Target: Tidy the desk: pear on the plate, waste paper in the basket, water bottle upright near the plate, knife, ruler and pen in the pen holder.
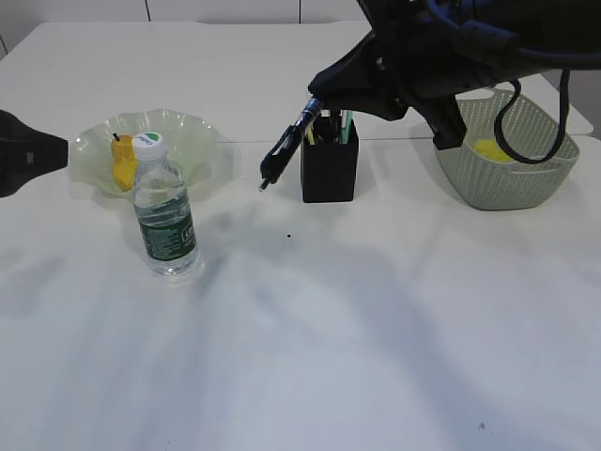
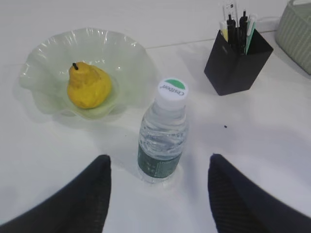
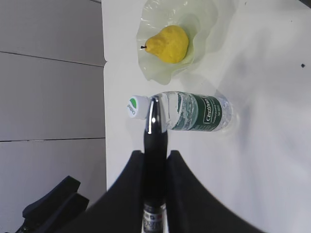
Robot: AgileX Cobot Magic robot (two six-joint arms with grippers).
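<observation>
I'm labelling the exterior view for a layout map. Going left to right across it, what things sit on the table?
Plate holding the pear → water bottle → pen holder → basket with the waste paper inside.

We cannot tell apart the items packed in the pen holder; the right arm hides the basket's rim, and the left gripper is cut off.
</observation>
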